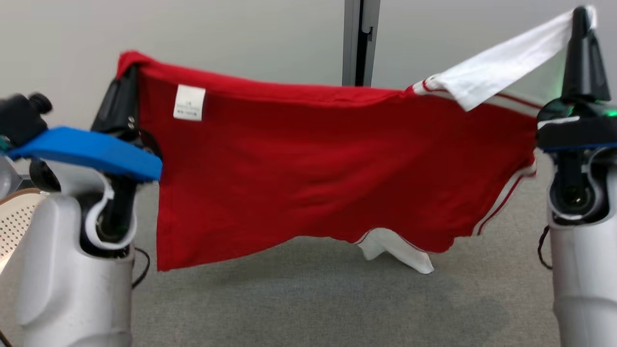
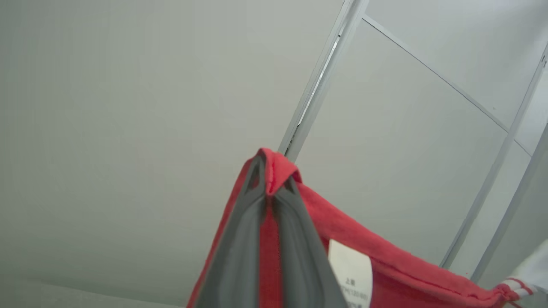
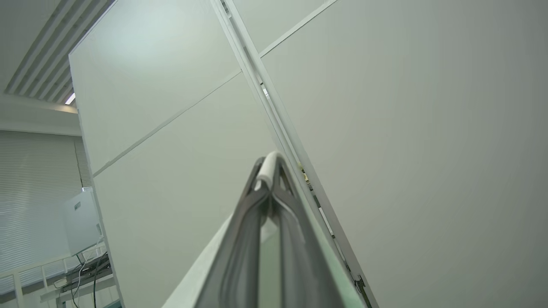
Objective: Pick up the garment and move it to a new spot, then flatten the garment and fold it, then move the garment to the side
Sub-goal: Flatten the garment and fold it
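Nearest the head camera stand the two pale forearms, the left one with a blue band (image 1: pixel 91 149) across its wrist.

Left gripper (image 1: pixel 127 72): raised, jaws pressed together on a red corner of the garment (image 1: pixel 313 168). The left wrist view confirms it: red cloth is pinched between the two dark fingers and folds over their tips (image 2: pixel 269 169).

Right gripper (image 1: pixel 581 17): raised higher, jaws closed on the edge of a white sleeve (image 1: pixel 501 67). In the right wrist view, a narrow roll of white cloth shows at the fingertips (image 3: pixel 269 167), so the bite looks shallow.

The garment hangs in the air, stretched between the two grippers like a banner, with a white label (image 1: pixel 189 102) near the left corner. Its top edge sags in the middle and its bottom edge is uneven. A second white part (image 1: pixel 395 248) dangles lowest, close to the grey carpet (image 1: pixel 313 308). Whether it touches cannot be told, as the picture is soft there.

Behind it are a plain wall (image 1: pixel 241 33) and a dark upright post (image 1: pixel 359 38).

Judgement: the garment is lifted and spread, not yet laid flat.

Risks:
- The thin sleeve hold may slip under further tension, dropping that side.
- With the grips at unequal height, lowering could lay the cloth skewed.
- The dangling white part may tuck under the body and leave a bunch to smooth out.
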